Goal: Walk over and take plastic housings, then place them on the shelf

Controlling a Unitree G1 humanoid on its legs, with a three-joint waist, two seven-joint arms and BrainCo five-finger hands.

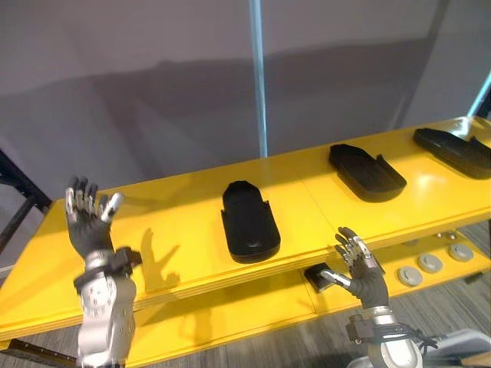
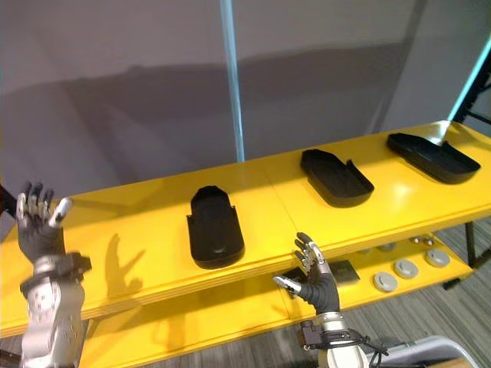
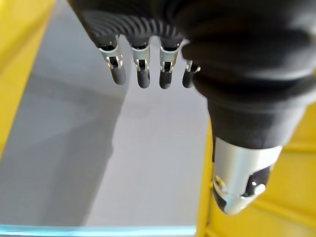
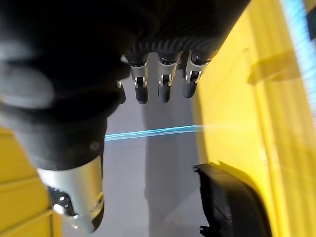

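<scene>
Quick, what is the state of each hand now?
Left hand: open, holding nothing.
Right hand: open, holding nothing.

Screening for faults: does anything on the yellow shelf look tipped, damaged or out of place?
Nothing stands out. Three black housings lie flat and apart on the top shelf, none overhanging its front edge. Grey discs sit on the lower shelf. The left hand and right hand are open and empty.

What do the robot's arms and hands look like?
The left arm and right arm are silver-grey. The left hand and right hand have silver fingers with dark tips, plus a thumb set apart. A dark ribbed cover wraps each hand's back and wrist.
</scene>
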